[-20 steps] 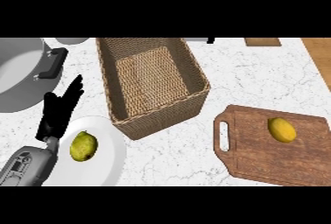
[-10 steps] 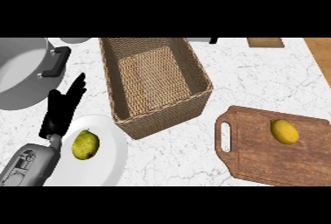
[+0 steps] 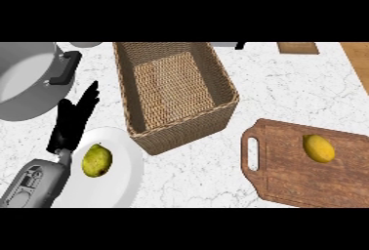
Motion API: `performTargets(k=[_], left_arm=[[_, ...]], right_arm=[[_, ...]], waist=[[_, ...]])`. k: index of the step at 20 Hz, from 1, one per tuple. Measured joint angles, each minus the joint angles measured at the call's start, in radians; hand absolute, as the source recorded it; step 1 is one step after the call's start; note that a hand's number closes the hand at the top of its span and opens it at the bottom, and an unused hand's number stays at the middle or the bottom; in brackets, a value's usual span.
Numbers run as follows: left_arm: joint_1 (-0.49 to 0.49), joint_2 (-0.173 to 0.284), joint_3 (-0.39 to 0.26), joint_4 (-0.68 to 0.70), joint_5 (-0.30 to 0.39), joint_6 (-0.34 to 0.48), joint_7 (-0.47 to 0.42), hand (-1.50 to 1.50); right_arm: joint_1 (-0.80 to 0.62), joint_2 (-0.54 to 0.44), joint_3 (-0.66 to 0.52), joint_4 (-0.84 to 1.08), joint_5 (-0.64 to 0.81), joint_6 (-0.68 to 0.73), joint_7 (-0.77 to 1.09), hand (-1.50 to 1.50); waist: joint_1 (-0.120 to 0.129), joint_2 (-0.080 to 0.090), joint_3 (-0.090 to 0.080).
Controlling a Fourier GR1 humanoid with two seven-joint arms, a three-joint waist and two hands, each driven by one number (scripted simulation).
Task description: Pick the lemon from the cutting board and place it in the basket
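A yellow lemon (image 3: 318, 148) lies on the wooden cutting board (image 3: 288, 180) at the right of the counter. The woven basket (image 3: 223, 110) stands in the middle, with nothing inside it. My left hand (image 3: 72, 122) rests at the left, fingers straight and pointing up, just left of the basket and far from the lemon. It holds nothing. My right hand does not show.
A white plate (image 3: 119, 183) at the lower left carries a yellow-green fruit (image 3: 96, 160), next to my left wrist. A grey pot (image 3: 25, 78) with a black handle sits at the upper left. A wooden piece (image 3: 297, 47) lies at the back right.
The view has shifted slightly, so everything sits a little further right, with things at the left slightly higher and those at the right slightly lower. The left hand keeps its pose; the lemon stays on the board.
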Motion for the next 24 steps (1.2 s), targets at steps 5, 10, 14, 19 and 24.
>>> performTargets(k=[5, 10, 14, 19, 24], left_arm=[[0.009, -0.002, 0.003, -0.016, -0.008, -0.005, 0.006, 0.0], [0.015, -0.007, 0.008, -0.019, -0.015, -0.01, 0.002, 0.0], [0.008, 0.002, 0.022, -0.026, -0.008, -0.025, 0.024, 0.0], [0.016, -0.012, 0.026, -0.029, -0.025, -0.018, 0.019, 0.0], [0.035, -0.029, 0.033, -0.013, -0.041, -0.015, -0.007, 0.0]], right_arm=[[-0.068, 0.043, 0.052, 0.101, 0.022, -0.037, -0.025, -1.5], [-0.112, 0.102, 0.125, 0.169, 0.06, -0.07, -0.046, -1.5], [-0.155, 0.148, 0.173, 0.228, 0.09, -0.092, -0.06, -1.5], [-0.212, 0.206, 0.216, 0.291, 0.122, -0.118, -0.071, -1.5], [-0.246, 0.251, 0.239, 0.338, 0.139, -0.14, -0.083, -1.5]], waist=[[0.003, -0.001, -0.001], [0.001, -0.002, -0.001], [0.0, -0.002, -0.001], [-0.008, -0.004, -0.001], [-0.016, -0.005, -0.002]])
